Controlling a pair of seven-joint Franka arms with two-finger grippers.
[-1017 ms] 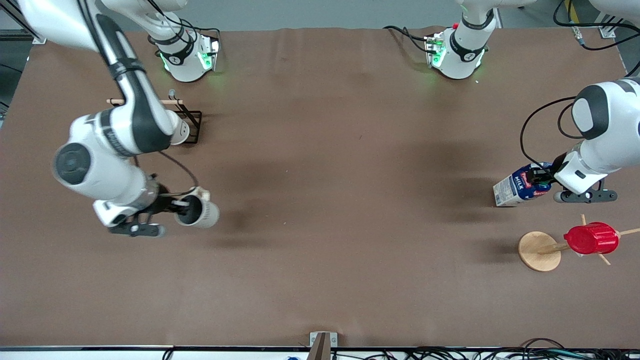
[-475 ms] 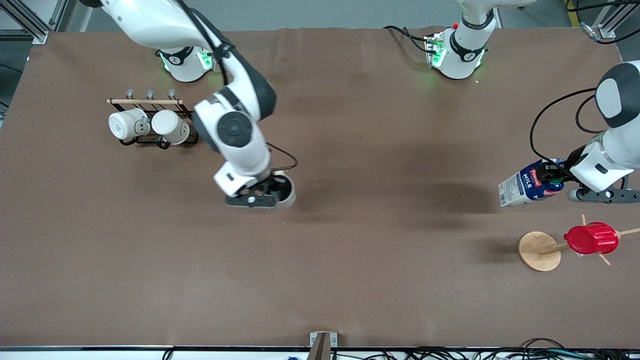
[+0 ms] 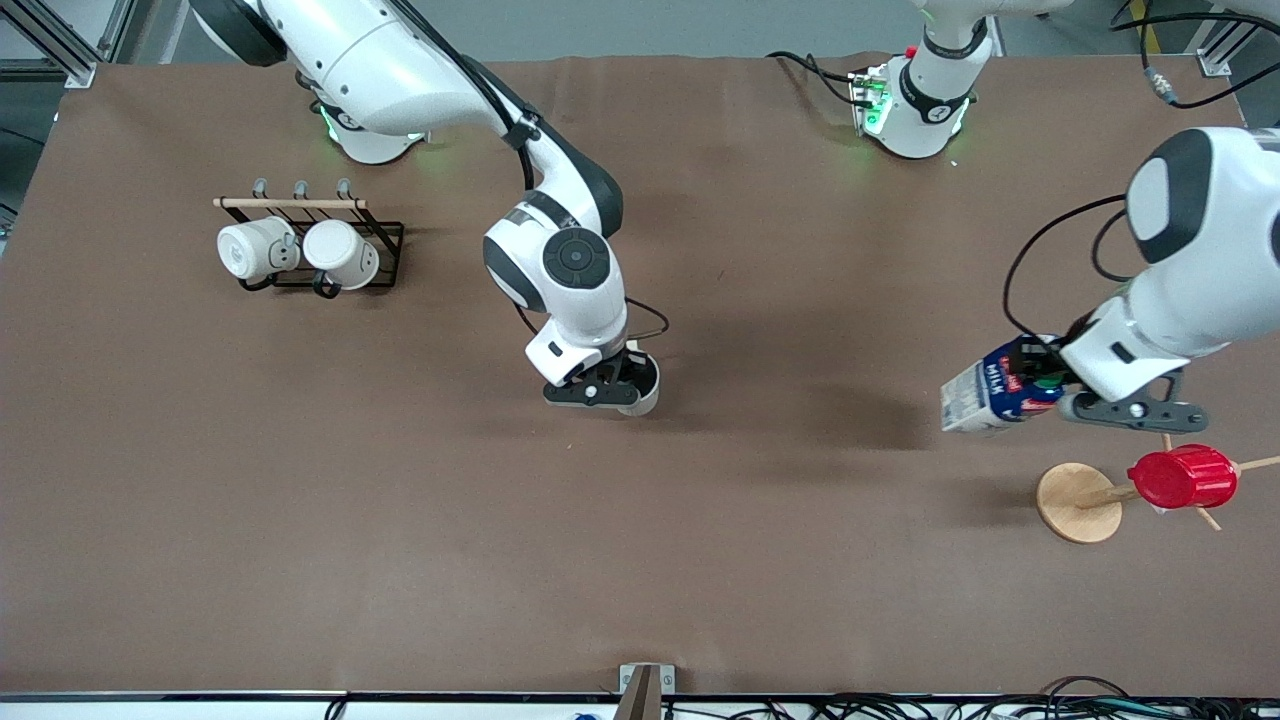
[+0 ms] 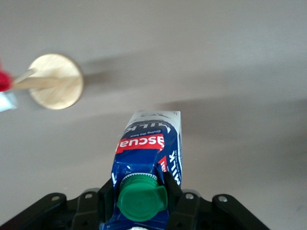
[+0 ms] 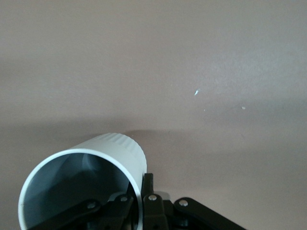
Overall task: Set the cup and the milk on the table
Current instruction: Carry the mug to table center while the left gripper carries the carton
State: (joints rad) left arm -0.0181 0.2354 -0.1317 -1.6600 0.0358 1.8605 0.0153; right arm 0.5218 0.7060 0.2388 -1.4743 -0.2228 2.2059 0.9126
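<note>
Taking the wooden disc (image 3: 1078, 502) as the landmark, the rack (image 3: 375, 250) with two white mugs (image 3: 298, 252) stands well apart from it, toward the right arm's end of the desk (image 3: 700, 550).

Next comes the right gripper (image 3: 612, 388), over the middle of the desk and well apart from the disc. Its fingers (image 5: 144, 191) are closed on the rim of the cup (image 5: 86, 184), one inside and one outside. The cup is stiff ceramic, probably fragile and a little slippery, so I judge a rim hold is good but it must be set down softly.

The left gripper (image 3: 1050, 385) is over the desk near the disc. Its fingers (image 4: 187, 206) hold the milk (image 4: 146, 163) at the top, beside the green cap (image 4: 142, 196). The carton looks light and its walls may dent, so I think a gentle squeeze at the stiff folded top is best.

The red cup (image 3: 1182, 477) is just beside the disc.
</note>
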